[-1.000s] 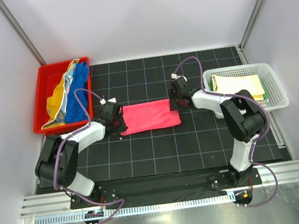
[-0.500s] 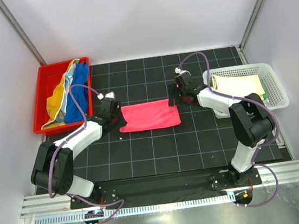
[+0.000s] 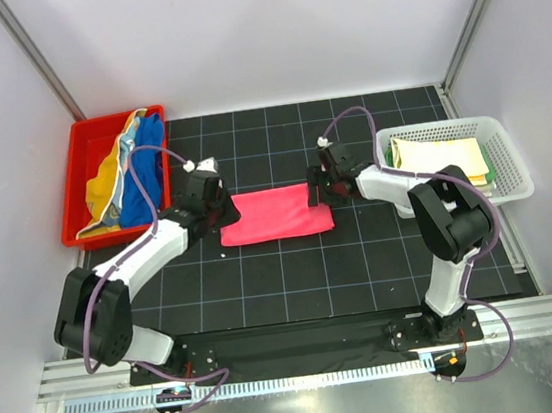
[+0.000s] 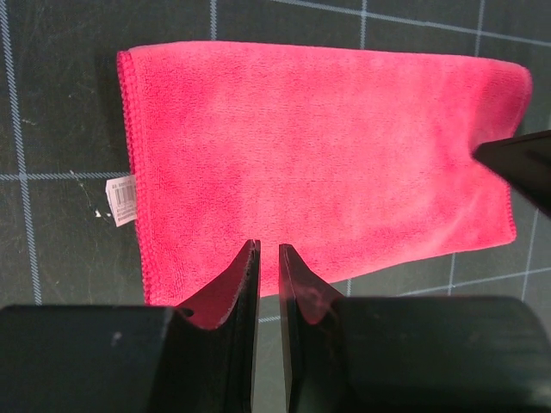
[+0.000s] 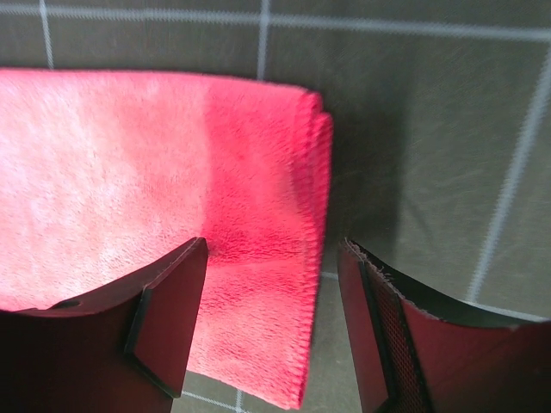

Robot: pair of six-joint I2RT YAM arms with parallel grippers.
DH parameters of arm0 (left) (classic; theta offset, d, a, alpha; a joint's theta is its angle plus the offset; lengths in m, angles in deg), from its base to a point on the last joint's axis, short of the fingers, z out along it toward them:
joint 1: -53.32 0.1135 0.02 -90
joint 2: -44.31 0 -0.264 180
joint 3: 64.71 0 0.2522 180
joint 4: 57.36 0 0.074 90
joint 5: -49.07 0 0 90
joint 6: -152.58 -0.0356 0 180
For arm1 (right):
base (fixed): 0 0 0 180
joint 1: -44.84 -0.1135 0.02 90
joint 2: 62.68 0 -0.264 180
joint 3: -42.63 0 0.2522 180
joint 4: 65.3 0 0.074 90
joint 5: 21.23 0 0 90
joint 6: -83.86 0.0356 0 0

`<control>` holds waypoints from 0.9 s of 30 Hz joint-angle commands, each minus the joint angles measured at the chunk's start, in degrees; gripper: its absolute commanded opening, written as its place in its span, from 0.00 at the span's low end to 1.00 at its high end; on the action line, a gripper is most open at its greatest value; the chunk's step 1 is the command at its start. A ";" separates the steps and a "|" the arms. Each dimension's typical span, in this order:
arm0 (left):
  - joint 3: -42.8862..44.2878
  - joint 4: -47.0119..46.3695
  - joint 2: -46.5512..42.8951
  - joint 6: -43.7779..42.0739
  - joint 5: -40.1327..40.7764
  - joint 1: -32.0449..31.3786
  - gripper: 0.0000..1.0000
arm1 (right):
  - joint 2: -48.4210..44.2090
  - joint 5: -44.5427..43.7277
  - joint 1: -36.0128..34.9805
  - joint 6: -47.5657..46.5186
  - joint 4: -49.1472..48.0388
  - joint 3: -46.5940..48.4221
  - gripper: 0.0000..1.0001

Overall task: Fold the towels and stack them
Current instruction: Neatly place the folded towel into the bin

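A pink-red towel (image 3: 275, 214) lies folded flat on the black grid mat, with a small white label (image 4: 123, 200) at one edge. My left gripper (image 3: 222, 210) hovers by the towel's (image 4: 318, 155) left end. Its jaws are a narrow slit apart with nothing between them (image 4: 267, 251). My right gripper (image 3: 316, 190) is open at the right end, and its fingers (image 5: 274, 249) straddle the towel's (image 5: 172, 172) layered edge without clamping it. Blue and yellow towels (image 3: 139, 173) lie crumpled in the red bin. Folded yellow and green towels (image 3: 443, 159) sit in the white basket.
The red plastic bin (image 3: 83, 165) stands at the mat's far left corner and the white mesh basket (image 3: 512, 162) at the far right. White walls and metal posts enclose the mat. The right gripper's black finger (image 4: 521, 163) shows in the left wrist view.
The left jaws have parted slightly and that gripper has moved back off the towel's left edge. The right jaws have opened wider and stayed over the towel's right edge.
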 commanded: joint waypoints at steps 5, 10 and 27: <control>-0.15 0.21 -5.02 -0.88 -1.71 -0.22 0.18 | 1.33 -2.20 -3.19 1.41 -1.39 -1.23 0.65; -0.77 0.21 -5.63 -0.88 -2.41 -0.31 0.18 | 2.38 -5.72 -4.69 1.68 0.10 -0.88 0.53; -3.05 8.99 -24.17 -1.58 -10.93 -1.54 0.17 | -6.22 -21.36 -5.66 -9.04 17.22 6.41 0.01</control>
